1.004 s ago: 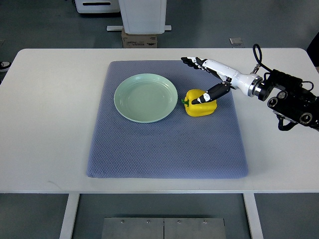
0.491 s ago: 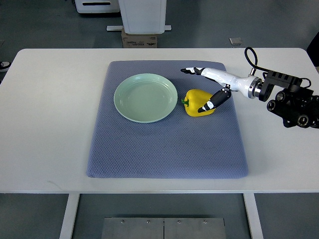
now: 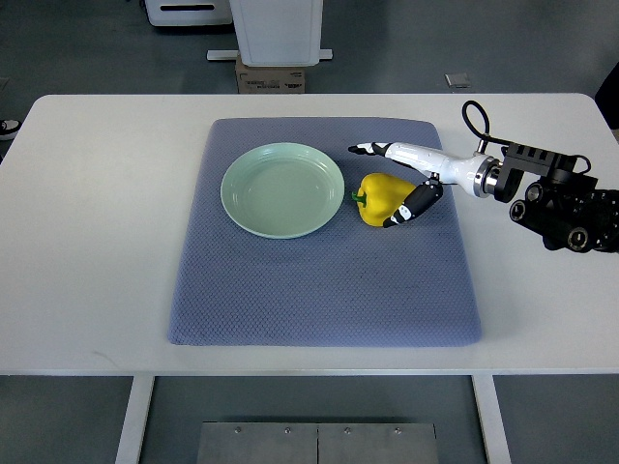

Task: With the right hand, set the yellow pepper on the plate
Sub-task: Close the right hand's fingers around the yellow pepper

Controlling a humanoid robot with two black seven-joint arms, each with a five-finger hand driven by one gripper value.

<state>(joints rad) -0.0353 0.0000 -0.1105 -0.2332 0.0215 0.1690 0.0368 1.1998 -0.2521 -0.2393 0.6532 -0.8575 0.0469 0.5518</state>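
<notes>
Change since earlier frame: your right robot hand (image 3: 395,184) had dropped lower and swung in around the yellow pepper (image 3: 382,199); the pepper itself had not shifted.
Robot hand state: you had the fingers (image 3: 372,150) stretched out past the far side of the pepper and the thumb (image 3: 404,209) curled against its near right side. The hand bracketed the fruit, partly closed; a firm grip could not be confirmed.
Pepper position: it sat on the blue-grey mat (image 3: 319,280), just beside the right edge of the pale green plate (image 3: 261,213), green stem towards the plate.
Plate: it held nothing.
Left arm: not in view.
Progress: you were at the grasp stage. By my judgement, closing on the pepper, lifting, carrying it left and releasing over the plate were all left to do.
Worktop (image 3: 97,242): white, carrying the mat.
</notes>
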